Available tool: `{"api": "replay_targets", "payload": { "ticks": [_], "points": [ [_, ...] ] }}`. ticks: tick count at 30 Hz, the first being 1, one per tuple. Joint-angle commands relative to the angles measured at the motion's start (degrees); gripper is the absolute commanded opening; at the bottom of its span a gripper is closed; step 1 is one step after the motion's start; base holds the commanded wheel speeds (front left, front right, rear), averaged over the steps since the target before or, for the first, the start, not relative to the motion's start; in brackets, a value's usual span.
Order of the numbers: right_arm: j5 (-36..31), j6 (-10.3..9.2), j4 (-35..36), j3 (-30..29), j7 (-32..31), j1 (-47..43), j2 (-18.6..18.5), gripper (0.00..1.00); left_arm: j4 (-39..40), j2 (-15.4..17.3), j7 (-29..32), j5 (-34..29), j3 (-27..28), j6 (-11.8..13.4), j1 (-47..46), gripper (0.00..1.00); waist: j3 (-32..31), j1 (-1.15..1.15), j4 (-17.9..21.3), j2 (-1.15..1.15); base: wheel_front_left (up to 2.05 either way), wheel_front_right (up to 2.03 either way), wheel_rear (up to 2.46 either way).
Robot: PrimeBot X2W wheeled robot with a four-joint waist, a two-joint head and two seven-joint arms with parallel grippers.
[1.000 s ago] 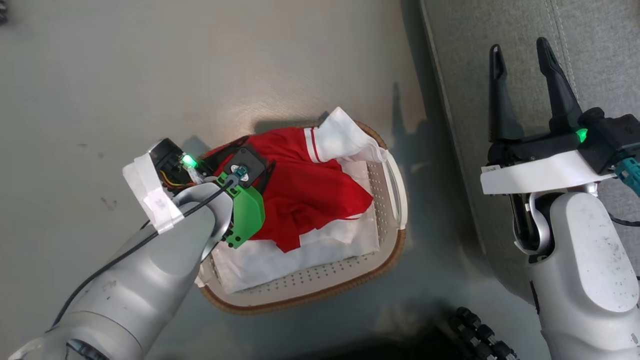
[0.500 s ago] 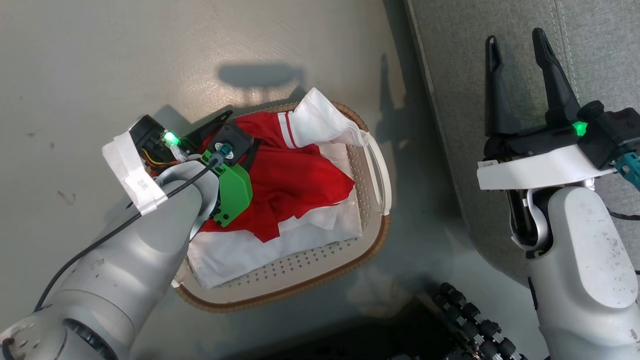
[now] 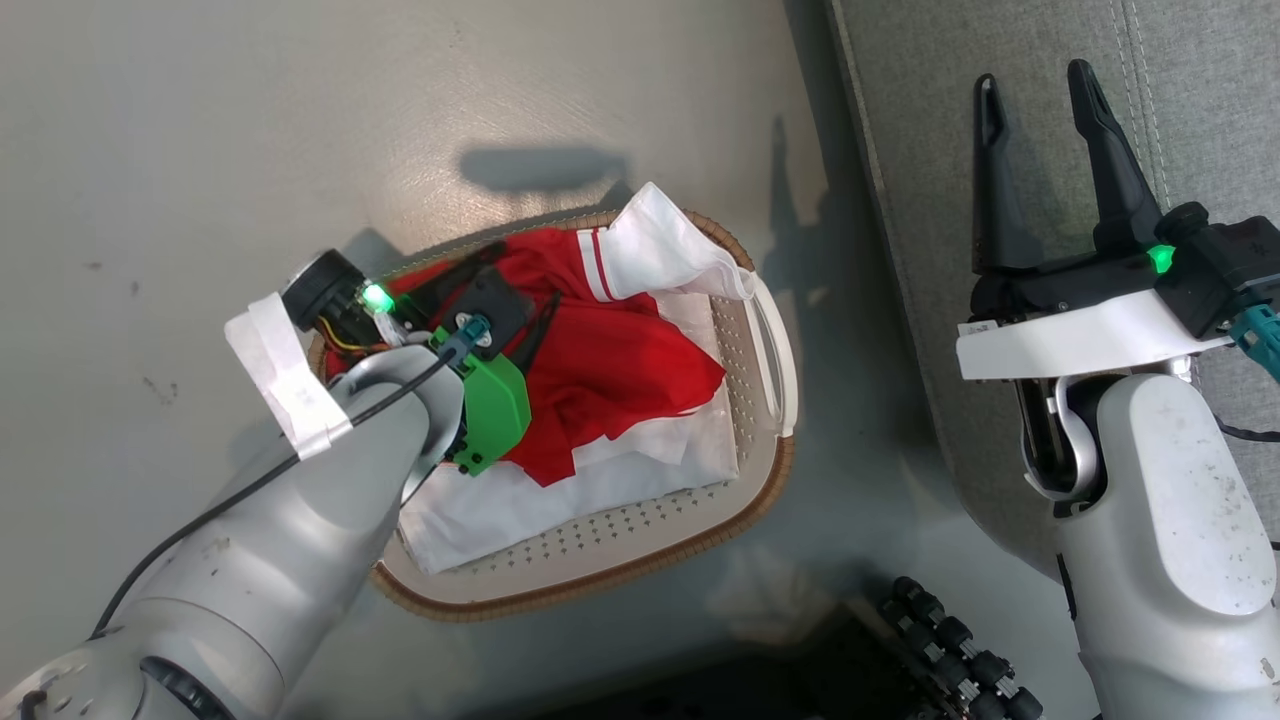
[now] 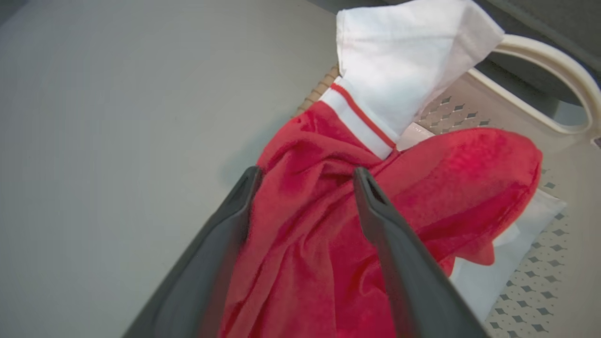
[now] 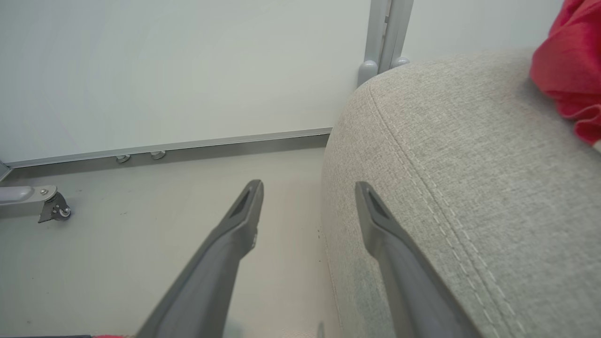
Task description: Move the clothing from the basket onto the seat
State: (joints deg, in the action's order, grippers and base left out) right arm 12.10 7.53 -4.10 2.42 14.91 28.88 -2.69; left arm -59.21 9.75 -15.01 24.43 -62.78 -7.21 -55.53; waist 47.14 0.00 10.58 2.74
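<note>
Little has changed but the camera's drift — the left claw (image 4: 306,172) still gapes astride the red clothing (image 4: 469,178) in the basket (image 3: 640,525), centre frame; nothing gripped yet. The right claw (image 3: 1035,85) waits open over the seat (image 3: 920,150), upper right.

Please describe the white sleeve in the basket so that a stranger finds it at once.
Beside the grey couch cushion, an oval white basket with a brown rim stands on the floor. The sleeve sticks up over its far rim, next to the red clothing. Unlike the flat white cloth underneath, it joins the red through striped trim.
</note>
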Motion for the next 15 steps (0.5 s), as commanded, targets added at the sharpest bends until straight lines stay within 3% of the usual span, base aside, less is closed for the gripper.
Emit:
{"api": "replay_targets", "payload": {
  "ticks": [1, 15],
  "points": [
    [-0.1, -0.08, -0.3, 0.0, 0.2, 0.1, -0.1, 1.0, 0.3, 0.5, -0.2, -0.5, -0.1, 0.0, 0.9, 1.0, 0.0, 0.0, 0.1, 0.0, 0.0, 0.0, 0.0],
    [0.5, -0.08, -0.5, -0.2, 0.2, 0.2, -0.1, 1.0, 0.2, 1.4, -0.2, -1.7, -1.3, -0.1, 2.3, 1.0, 0.5, 0.0, 0.5, 0.0, 0.0, 0.0, 0.0]
  ]
}}
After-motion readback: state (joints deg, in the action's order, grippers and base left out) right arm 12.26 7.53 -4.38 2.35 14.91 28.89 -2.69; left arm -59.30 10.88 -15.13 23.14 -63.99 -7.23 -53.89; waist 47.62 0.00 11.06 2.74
